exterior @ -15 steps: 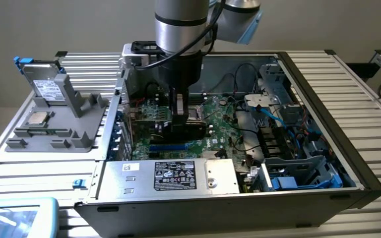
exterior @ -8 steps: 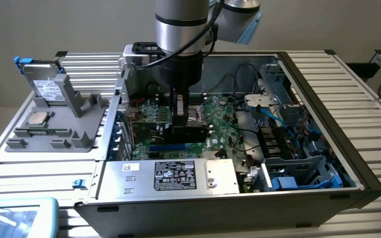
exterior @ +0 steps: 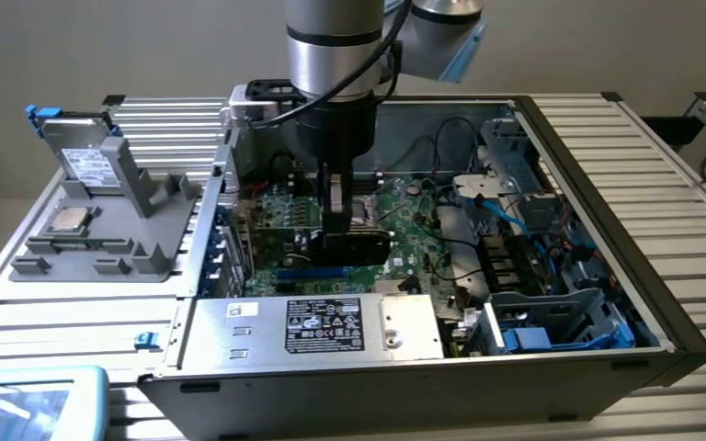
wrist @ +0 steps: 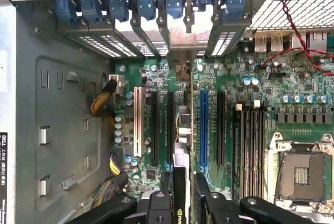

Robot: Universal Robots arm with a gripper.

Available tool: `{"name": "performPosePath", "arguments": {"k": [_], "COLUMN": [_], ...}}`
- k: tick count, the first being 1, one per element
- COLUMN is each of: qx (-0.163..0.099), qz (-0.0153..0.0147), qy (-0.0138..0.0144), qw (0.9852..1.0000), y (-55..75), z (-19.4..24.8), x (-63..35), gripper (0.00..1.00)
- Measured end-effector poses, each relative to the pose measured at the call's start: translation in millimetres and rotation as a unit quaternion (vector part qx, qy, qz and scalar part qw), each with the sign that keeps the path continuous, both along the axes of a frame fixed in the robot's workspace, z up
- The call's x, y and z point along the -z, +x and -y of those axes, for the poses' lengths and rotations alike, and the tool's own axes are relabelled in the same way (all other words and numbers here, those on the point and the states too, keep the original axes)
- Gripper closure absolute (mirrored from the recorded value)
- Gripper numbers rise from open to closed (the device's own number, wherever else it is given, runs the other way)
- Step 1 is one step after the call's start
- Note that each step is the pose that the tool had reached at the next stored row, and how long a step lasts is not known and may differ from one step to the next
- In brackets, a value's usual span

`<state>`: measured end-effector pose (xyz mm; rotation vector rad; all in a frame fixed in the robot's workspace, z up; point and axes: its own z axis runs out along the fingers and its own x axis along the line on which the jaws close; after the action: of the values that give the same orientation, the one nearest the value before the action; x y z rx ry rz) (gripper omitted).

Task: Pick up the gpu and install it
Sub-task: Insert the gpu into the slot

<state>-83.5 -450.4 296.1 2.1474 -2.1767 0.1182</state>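
Gpu (exterior: 350, 246) is in your gripper (exterior: 338, 220), inside the open computer case (exterior: 598, 184). It stands on its edge low over the motherboard (exterior: 421, 241), near the middle of the case. The black cooler face is turned toward the near side. The fingers (wrist: 159, 208) are clenched on the card from both flat sides, and the arm comes straight down from above.

In the wrist view you look along the gpu (wrist: 180, 179) edge-on, with the gripper (wrist: 182, 203) pinching it. The card lines up between the black slot (wrist: 170, 125) and the blue slot (wrist: 203, 125). Its far end reaches toward the row of blue bracket clips (wrist: 146, 4) at the case wall. You cannot tell whether its lower edge is already touching a slot.

On the near side of the case lies the power supply (exterior: 328, 326). Outside the case, on the exterior view's left, a grey holder (exterior: 144, 234) carries a silver drive (exterior: 84, 158) with blue clips.
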Motion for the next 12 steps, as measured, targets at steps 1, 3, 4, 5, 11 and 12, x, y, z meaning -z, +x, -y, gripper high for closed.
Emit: {"name": "performPosePath", "arguments": {"k": [1,3,4,5,11,12], "qx": [0.0,0.0,-0.001,-0.001,-0.001,-0.001], "qz": [0.0025,0.0048,0.0049,0.0058,0.01,0.0102], "qy": [-0.0001,-0.0001,-0.0001,-0.0001,-0.0001,-0.0001], "qw": [1.0,1.0,1.0,1.0,0.9999,0.9999], "y": [0.0,0.0,0.0,-0.6,-5.0,-5.9], "z": [-1.4,-3.1,-3.1,-3.5,-8.5,-9.2], "x": [-0.1,-0.1,0.0,0.4,5.5,6.2], "gripper": [0.73,0.73,0.73,0.73,0.73,0.73]}}
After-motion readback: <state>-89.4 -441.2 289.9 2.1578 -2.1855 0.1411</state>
